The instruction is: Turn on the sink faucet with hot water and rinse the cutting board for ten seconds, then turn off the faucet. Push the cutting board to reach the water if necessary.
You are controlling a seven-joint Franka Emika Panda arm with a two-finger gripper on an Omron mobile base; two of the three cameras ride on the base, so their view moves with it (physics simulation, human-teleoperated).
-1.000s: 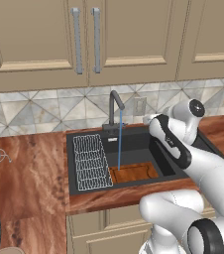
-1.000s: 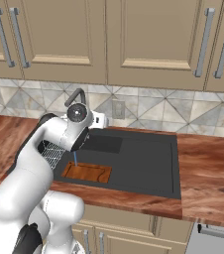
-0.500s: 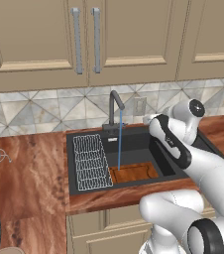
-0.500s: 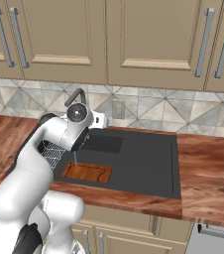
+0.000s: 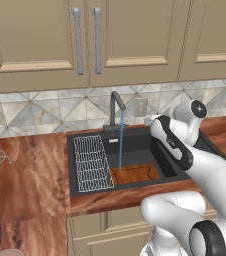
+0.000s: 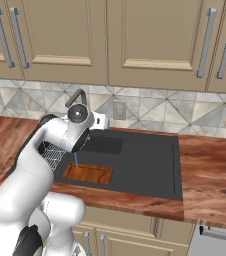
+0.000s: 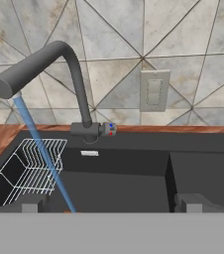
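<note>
Hand view: the sink faucet (image 7: 69, 74) stands ahead of the gripper (image 7: 109, 206) and off to its left, well apart from the finger tips, against the tiled wall.
Gripper: the two dark finger tips (image 7: 32, 204) rise far apart at the bottom of the hand view, nothing between them; a wide stance, touching nothing.
Faucet look: slim, dark grey, tall neck bent forward at the top, a short lever (image 7: 106, 129) at its base pointing toward the gripper's right, with small red and blue marks at its end.
Water: the water (image 7: 42, 149) runs as a thin light-blue stream from the spout, passing left of the gripper and down below the finger tips' level.
Left base view: the gripper (image 5: 149, 120) is held just over the back rim of the sink (image 5: 135, 137), right of the faucet (image 5: 116, 107); the stream (image 5: 120, 147) drops straight onto the cutting board (image 5: 135, 174).
Cutting board: flat on the sink floor at the near wall, below and nearer to the base than the gripper; reddish-brown wood with a lighter orange rim; the water lands at its left end.
Right base view: board (image 6: 87, 173) and stream (image 6: 76, 160) show below the arm's wrist; the faucet's neck (image 6: 77, 95) shows above it.
Wire rack: the white wire rack (image 5: 92, 162) lies in the sink just left of the board.
Wall outlet: an outlet plate (image 7: 154, 90) sits on the tiles ahead of the gripper, right of the faucet.
</note>
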